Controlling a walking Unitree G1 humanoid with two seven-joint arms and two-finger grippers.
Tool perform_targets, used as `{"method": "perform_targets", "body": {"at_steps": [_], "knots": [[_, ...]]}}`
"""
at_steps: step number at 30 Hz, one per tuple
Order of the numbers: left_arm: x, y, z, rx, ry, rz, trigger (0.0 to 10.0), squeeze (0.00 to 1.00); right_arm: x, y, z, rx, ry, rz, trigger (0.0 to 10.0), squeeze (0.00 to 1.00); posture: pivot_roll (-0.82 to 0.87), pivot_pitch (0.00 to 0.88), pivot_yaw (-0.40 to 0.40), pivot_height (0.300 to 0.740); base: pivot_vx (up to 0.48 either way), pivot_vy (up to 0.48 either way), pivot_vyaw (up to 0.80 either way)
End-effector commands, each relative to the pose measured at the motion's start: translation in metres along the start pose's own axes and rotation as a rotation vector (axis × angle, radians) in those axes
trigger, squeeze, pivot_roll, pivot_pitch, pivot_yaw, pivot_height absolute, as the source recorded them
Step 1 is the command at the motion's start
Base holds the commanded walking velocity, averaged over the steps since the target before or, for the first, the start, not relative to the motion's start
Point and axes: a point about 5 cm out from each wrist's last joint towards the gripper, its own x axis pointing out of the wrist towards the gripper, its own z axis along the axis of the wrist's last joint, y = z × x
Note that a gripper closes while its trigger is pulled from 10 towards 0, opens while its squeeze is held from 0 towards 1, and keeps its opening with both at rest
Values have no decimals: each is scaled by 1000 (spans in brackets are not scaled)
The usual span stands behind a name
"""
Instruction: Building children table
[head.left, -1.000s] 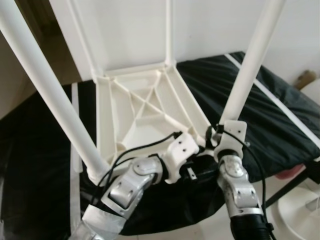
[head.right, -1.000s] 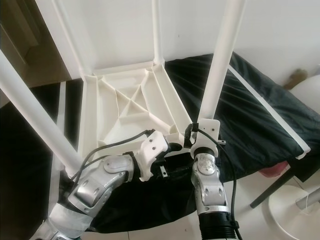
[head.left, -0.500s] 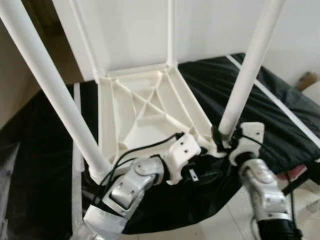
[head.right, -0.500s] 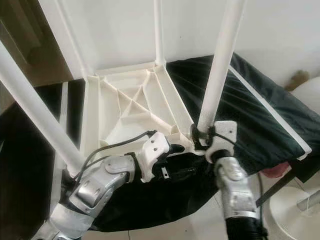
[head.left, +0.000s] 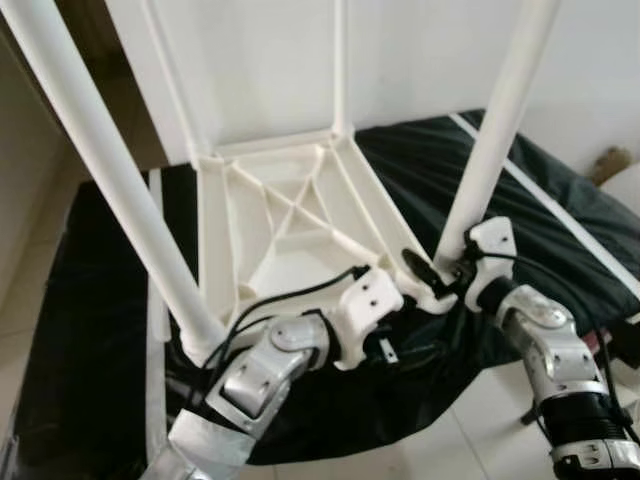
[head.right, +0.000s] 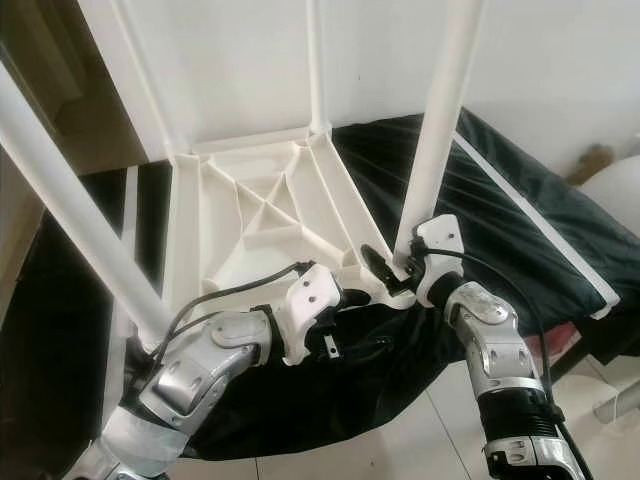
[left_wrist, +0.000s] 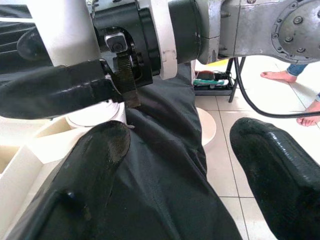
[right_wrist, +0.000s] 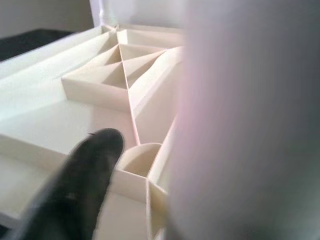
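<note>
Gripping leg (head.left: 495, 140) — right tool (head.left: 437, 272)

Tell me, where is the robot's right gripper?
The right gripper is at the foot of the near right table leg, on the upside-down tabletop's corner.

Four upright legs (head.left: 497, 130) fence the upturned tabletop (head.left: 290, 230), its ribbed middle left open.
</note>
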Motion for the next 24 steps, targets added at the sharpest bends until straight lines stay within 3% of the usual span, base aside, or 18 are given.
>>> {"method": "perform_targets", "body": {"at_steps": [1,2,9,17,18,19,20,24], "knots": [[-1,2,1,10,4,-19,10000,0,3,4,-1,-14,5,43,4353,0,-82,0,44,740,0,0,0],[-2,3,1,11,4,-15,10000,0,4,6,-1,-9,3,71,0,0,-79,0,43,740,0,0,0],[-3,5,2,12,3,-5,10000,0,1,6,-7,-7,36,128,0,0,-77,0,48,740,0,0,0],[-3,5,2,12,3,-10,10000,0,-6,2,-14,22,62,103,0,0,-88,0,58,740,0,0,0],[-3,5,2,12,2,-13,10000,0,-7,2,-15,24,65,93,4118,0,-88,0,58,740,0,0,0],[-3,5,2,12,2,-13,10000,0,-7,2,-15,24,65,93,4118,0,-88,0,58,740,0,0,0],[-3,4,2,13,1,-14,10000,0,-7,2,-15,25,65,90,10000,0,-88,0,58,740,0,0,0],[-3,4,3,13,1,-17,10000,0,-7,2,-14,27,77,58,10000,0,-93,0,60,740,0,0,0]]}}
